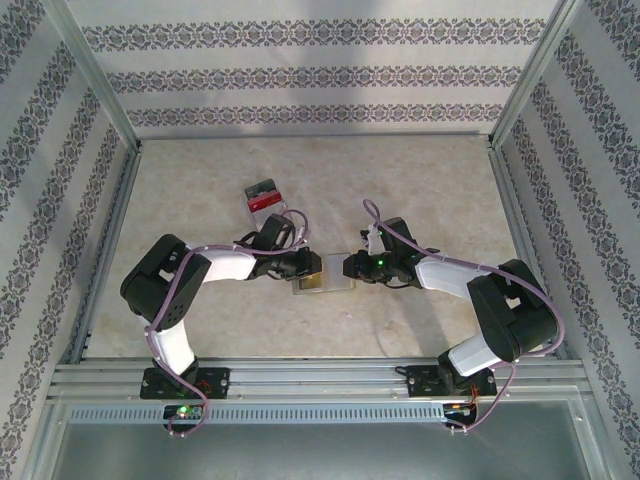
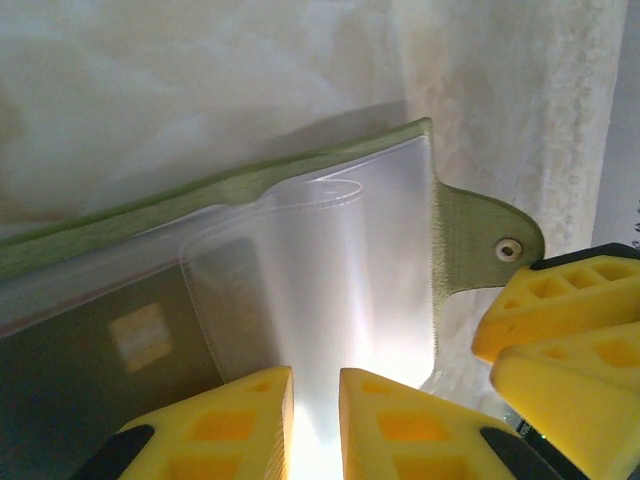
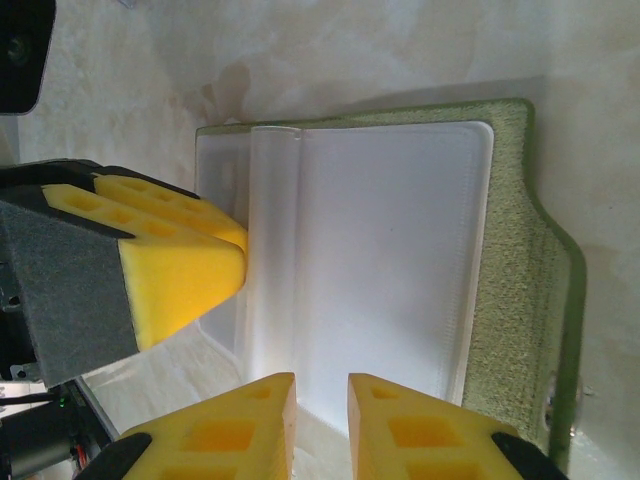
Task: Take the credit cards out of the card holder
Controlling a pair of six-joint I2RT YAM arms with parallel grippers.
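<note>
lying open between them, the holder (image 1: 322, 281) had its clear sleeves (image 2: 330, 260) free: left gripper (image 2: 315, 385) over one edge, right gripper (image 3: 322, 390) opposite, jaws nearly together.

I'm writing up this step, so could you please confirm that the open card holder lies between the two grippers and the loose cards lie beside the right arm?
Not quite: the top view shows the loose cards lying beside the left arm, not the right. The open card holder does lie between the left gripper and the right gripper.
</note>
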